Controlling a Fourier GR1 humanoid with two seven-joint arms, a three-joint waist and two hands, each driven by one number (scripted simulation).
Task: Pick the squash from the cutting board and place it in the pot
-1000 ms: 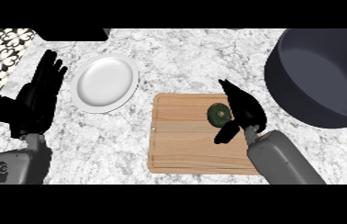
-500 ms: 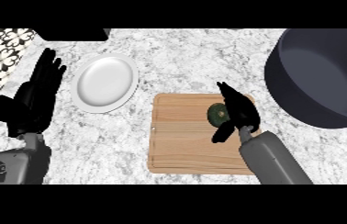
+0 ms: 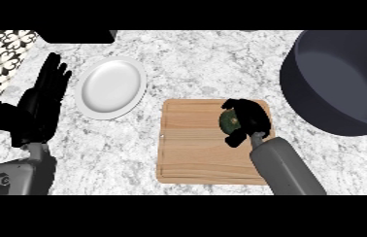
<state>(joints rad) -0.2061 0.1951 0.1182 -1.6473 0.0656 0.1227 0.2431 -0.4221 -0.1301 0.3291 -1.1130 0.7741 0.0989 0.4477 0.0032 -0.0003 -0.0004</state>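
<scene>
The right hand curls over the squash, seemingly clasping it, at the cutting board's two o'clock corner; the pot sits toward three o'clock; the left hand rests open at nine o'clock.

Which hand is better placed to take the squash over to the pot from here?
The right. The right hand curls over the squash on the cutting board, and the pot stands on that same side. The left hand rests open at the far left, beside the plate.
</scene>
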